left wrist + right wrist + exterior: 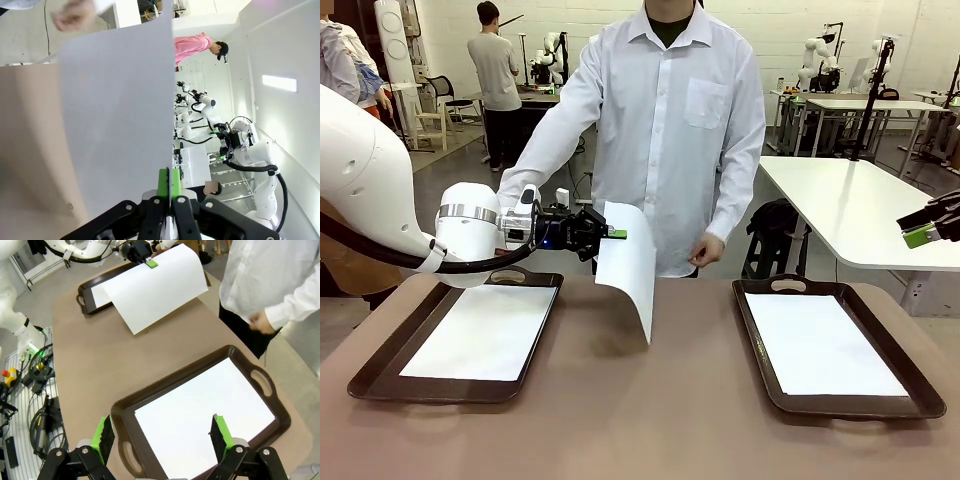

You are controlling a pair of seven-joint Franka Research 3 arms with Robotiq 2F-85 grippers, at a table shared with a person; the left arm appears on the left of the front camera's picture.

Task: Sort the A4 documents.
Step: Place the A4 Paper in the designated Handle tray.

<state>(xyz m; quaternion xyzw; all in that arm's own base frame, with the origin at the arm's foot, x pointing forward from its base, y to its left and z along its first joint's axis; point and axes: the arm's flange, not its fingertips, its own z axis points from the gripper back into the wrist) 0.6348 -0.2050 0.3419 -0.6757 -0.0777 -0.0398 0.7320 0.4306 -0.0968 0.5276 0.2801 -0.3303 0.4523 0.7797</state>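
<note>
1. The table (pixel 650 420) carries two dark brown trays. The left tray (pixel 380 370) and the right tray (pixel 910 390) each hold a blank white sheet lying flat, with the long axis running away from the robot toward the person (pixel 670 120).
2. A third A4 sheet (pixel 630 265) is held in the air between the trays, nearer the left tray. It is pinched at its upper edge and droops in a curve, its lower edge hanging just above the tabletop.
3. The left gripper (pixel 610 233) is clenched on that sheet's edge; in the left wrist view the green pads (pixel 163 182) are seen pressed together on the paper.
4. The left tray lies below and to the robot's left of the held sheet, so it is judged the nearer drop point; the sheet would need to be swung leftward and laid long axis along the tray.
5. The right gripper (pixel 162 432) is released, jaws spread wide, hovering above the right tray and grasping nothing.
6. No brand, label or legible writing is visible on the sheets or trays.
</note>
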